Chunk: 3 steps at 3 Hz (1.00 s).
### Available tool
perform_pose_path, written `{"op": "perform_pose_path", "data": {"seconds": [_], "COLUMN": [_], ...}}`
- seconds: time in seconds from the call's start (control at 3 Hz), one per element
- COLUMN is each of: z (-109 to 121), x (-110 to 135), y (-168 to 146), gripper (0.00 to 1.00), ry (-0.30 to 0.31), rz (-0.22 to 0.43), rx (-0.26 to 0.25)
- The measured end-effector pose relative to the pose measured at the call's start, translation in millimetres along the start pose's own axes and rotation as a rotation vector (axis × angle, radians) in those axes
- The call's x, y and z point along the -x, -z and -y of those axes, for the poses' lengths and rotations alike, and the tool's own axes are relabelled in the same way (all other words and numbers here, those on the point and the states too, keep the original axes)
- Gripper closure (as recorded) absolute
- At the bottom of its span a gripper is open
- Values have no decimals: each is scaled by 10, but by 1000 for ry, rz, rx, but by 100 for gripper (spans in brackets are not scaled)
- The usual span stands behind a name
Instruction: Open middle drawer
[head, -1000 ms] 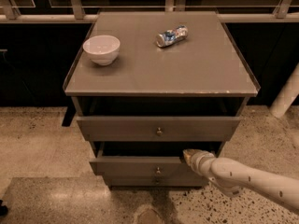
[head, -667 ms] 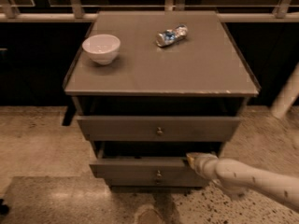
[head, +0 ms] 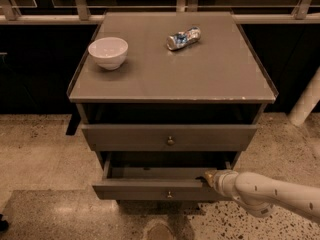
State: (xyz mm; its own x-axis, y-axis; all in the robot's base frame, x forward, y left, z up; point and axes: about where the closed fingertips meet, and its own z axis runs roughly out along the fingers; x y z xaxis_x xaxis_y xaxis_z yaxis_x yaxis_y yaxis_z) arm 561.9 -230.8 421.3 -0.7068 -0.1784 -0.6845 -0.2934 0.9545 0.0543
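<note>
The middle drawer (head: 150,189) is the lower of the two grey fronts that show, with a small round metal knob (head: 169,194). It stands pulled out well past the drawer above, and its dark inside shows. My gripper (head: 208,177) comes in from the lower right on a white arm (head: 270,194). It sits at the right part of the middle drawer's top front edge, touching it. The top drawer (head: 170,136), with its own knob, stands slightly out under the tabletop. The bottom drawer is hidden under the middle one.
On the grey cabinet top (head: 200,74) stand a white bowl (head: 108,52) at the left and a crumpled blue-silver drink can (head: 183,38) at the back. A railing and dark wall are behind. A white post (head: 306,104) stands at the right. The floor is speckled stone.
The middle drawer has slid further out toward the camera. My gripper has moved with its front edge, toward the camera and a little to the right.
</note>
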Motion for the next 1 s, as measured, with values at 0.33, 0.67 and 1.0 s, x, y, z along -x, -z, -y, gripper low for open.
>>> {"op": "perform_pose_path", "data": {"seconds": [0.33, 0.67, 1.0], "z": [0, -62, -145], "x": [0, 4, -135], "y": [0, -19, -42], "gripper": [100, 100, 100], "ry": [0, 53, 103], "rz": [0, -25, -80], "rx": [0, 15, 46]}}
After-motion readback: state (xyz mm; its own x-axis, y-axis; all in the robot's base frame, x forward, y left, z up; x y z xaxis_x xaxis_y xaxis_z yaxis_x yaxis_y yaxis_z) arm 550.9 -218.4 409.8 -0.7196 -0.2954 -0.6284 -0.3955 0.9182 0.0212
